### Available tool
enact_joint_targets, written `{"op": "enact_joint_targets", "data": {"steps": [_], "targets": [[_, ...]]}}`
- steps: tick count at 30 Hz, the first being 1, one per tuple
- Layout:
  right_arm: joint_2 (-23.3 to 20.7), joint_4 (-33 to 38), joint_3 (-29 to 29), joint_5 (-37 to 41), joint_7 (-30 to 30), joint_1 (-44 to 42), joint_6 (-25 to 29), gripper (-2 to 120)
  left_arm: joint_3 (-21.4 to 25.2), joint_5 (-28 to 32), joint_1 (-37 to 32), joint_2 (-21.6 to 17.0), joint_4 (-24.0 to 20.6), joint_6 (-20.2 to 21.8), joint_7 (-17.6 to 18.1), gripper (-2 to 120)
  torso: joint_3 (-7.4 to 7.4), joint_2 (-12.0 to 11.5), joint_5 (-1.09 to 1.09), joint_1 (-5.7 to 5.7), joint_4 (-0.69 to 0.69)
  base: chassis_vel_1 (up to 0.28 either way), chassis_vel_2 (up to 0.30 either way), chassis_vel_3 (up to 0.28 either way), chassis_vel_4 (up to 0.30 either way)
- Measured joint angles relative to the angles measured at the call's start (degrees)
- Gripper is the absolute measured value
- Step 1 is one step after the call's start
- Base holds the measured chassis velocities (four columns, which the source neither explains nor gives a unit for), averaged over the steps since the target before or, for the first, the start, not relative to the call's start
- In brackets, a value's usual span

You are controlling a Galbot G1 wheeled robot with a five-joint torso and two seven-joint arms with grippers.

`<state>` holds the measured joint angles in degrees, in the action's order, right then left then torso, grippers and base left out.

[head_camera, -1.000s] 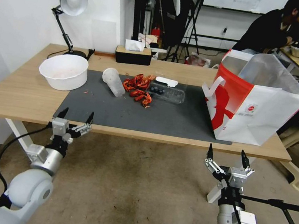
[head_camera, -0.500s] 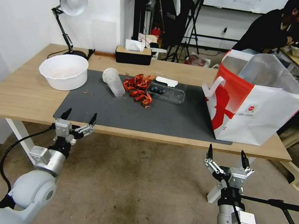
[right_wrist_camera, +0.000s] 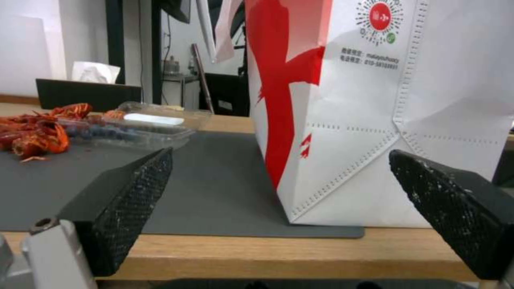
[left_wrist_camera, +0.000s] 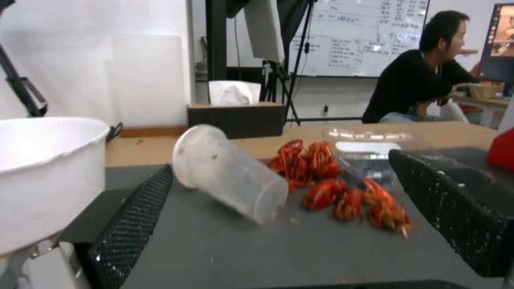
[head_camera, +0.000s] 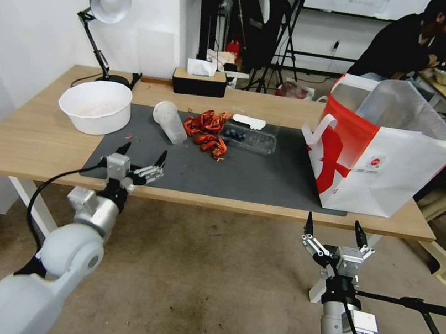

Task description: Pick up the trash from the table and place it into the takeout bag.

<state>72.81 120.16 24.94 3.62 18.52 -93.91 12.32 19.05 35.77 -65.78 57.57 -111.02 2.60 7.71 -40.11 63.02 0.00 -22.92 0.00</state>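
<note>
Nearest, the left gripper (head_camera: 142,155) hovers with fingers spread and empty over the front edge of the dark mat (head_camera: 232,177), while the right gripper (head_camera: 332,228), also spread and empty, waits below the table (head_camera: 31,144) edge in front of the takeout bag (head_camera: 395,176). Farther back on the mat lie a translucent cup (head_camera: 169,121) on its side, red shells (head_camera: 206,131) just beside it and a clear tray (head_camera: 249,137), with a white bowl (head_camera: 95,106) to the left. This looks like the reach toward the first piece of trash, likely the cup, which calls for moving forward and closing across its body.
</note>
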Motion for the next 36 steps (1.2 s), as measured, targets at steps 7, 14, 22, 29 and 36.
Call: {"op": "enact_joint_targets", "data": {"steps": [7, 14, 22, 29, 36], "targets": [[0.14, -0.16, -0.13, -0.13, -0.07, 0.15, -0.19, 100, -2.83, 6.12, 8.77, -1.06, 3.10, 4.93, 2.44, 100, 0.00, 0.00, 0.00, 0.00, 0.00, 0.000, 0.000, 0.000, 0.000], [0.26, -0.22, 0.02, -0.21, -0.08, 0.14, -0.28, 100, -8.34, 12.83, 17.39, -1.09, 7.11, 10.74, 8.97, 100, 0.00, 0.00, 0.01, 0.00, 0.01, 0.000, 0.000, 0.000, 0.000], [0.91, -0.28, 0.02, -0.55, -0.08, 0.05, -0.30, 100, -15.25, 20.76, 26.95, 0.04, 12.07, 18.02, 17.92, 97, 0.00, 0.00, -0.02, 0.00, 0.00, 0.000, 0.000, 0.000, 0.000], [1.31, -0.26, 0.02, -0.80, -0.07, -0.11, -0.26, 100, -21.09, 27.93, 36.39, 2.21, 19.57, 23.88, 28.91, 95, 0.00, 0.01, 0.00, 0.01, -0.01, 0.000, 0.000, 0.000, 0.000], [1.36, -0.06, 0.12, -0.83, -0.04, -0.23, -0.25, 100, -23.12, 30.53, 40.13, 4.03, 25.18, 24.74, 32.00, 94, 0.00, 0.00, 0.00, 0.01, 0.00, 0.000, 0.000, 0.000, 0.000]]}}
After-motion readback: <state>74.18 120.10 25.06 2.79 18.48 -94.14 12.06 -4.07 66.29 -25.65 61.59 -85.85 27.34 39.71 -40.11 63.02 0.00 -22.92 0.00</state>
